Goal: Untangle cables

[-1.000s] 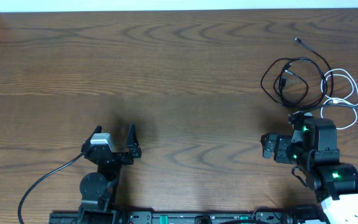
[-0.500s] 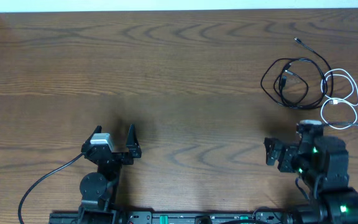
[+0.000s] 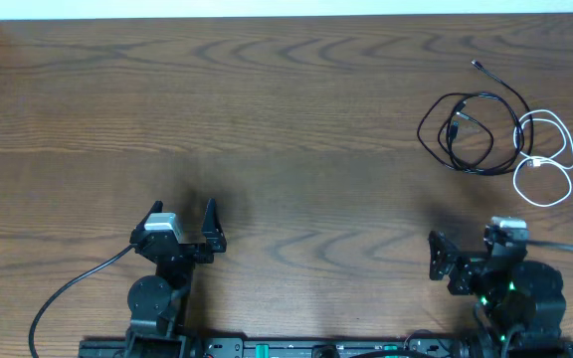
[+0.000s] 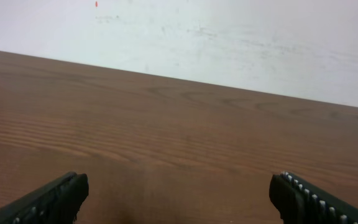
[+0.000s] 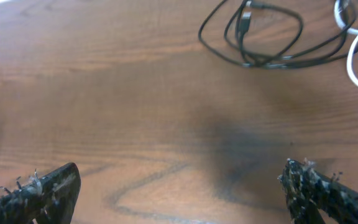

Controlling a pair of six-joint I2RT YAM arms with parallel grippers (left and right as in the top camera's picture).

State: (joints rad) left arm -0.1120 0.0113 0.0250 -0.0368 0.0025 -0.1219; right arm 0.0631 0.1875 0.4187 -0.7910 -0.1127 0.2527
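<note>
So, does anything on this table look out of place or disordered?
Yes, one thing. At the far right of the table, the black cable lies in overlapping loops, and the white cable crosses it where they meet, so the two look tangled together. Nothing looks damaged or spilled.

Table (image 3: 286, 129) open at left and centre, looped cables (image 3: 456, 129) lying ahead of right gripper (image 5: 179, 177)

Overhead top-down; wrist cameras low, forward.
</note>
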